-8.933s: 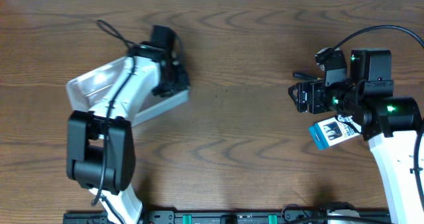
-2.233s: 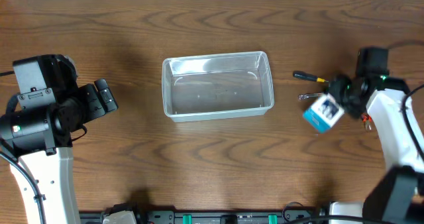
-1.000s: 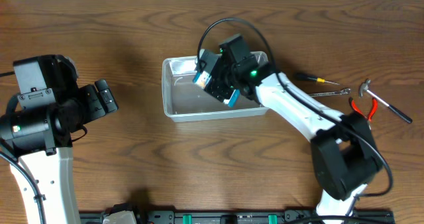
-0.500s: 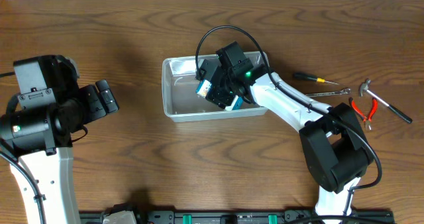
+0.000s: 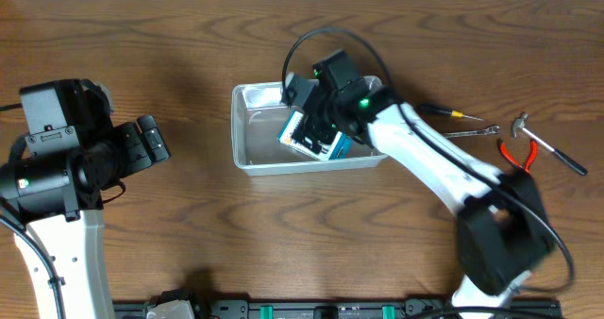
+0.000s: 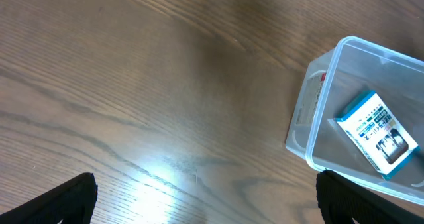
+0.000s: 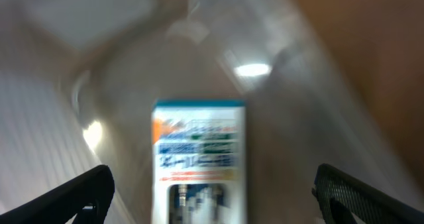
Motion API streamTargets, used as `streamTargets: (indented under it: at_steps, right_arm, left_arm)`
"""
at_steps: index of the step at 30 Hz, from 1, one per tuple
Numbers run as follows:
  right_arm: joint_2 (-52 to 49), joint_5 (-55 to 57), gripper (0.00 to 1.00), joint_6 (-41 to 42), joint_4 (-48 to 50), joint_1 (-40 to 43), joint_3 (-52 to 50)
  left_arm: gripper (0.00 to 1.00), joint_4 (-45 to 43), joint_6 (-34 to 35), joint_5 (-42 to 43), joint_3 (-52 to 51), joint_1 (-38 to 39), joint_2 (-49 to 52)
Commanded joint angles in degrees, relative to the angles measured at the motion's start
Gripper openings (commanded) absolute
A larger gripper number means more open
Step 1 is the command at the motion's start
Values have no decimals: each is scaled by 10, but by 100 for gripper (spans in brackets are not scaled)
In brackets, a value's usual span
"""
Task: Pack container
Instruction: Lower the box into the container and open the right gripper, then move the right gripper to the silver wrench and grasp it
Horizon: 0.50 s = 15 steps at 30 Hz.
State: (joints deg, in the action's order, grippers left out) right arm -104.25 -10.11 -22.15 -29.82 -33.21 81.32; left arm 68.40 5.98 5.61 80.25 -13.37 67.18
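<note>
Half a second ago I held the pack tilted above the container [image 5: 238, 130]. Now the container has its first item, and it stands where it stood a couple of seconds back, at the middle of the table and square to its edges. My right arm reaches across from the tool side, and my right gripper [image 7: 212, 177] hangs over the bin with its fingers spread wide and nothing between them. That wrist view is blurred, so I judge I am mid-motion. The blue-and-white retail pack [image 5: 311, 138] lies flat on the bin floor, label up, near the middle. My left wrist camera shows it there too, free of any finger. I take the drop as done. One piece is packed, and the next call is to lift clear without clipping the rim and go back for a tool.

The wooden table [image 5: 302, 234] is dark brown, grained and bare apart from what I list here. A pale strip runs along its far edge, and I can tell nothing more of the room. My left gripper [image 6: 205, 181] sits well to the left of the bin. Its fingers are apart and empty, and it is in the same place as two seconds ago.

Four tools wait to the right of the bin, none of them touching it:
- the hammer [image 5: 545, 149]
- the red-handled pliers [image 5: 517, 157], just beside the hammer
- a slim silver tool [image 5: 469, 130] that I cannot name for certain
- the dark-handled screwdriver [image 5: 439, 109], nearest the bin
</note>
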Motion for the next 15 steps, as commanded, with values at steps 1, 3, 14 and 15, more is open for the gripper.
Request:
streamTargets:
  at_steps: [1, 3, 14, 15]
  right_arm:
    - [97, 130, 99, 191, 0, 23, 54]
    - [130, 227, 99, 371, -28, 52, 66]
    - [112, 167, 99, 690, -295, 266, 78]
    - [106, 162, 99, 690, -297, 274, 78]
  left_arm:
    - [98, 2, 1, 0, 5, 2, 1]
    - [98, 1, 2, 0, 5, 2, 1]
    - [98, 4, 5, 19, 5, 2, 1]
    - [98, 5, 5, 19, 5, 2, 1]
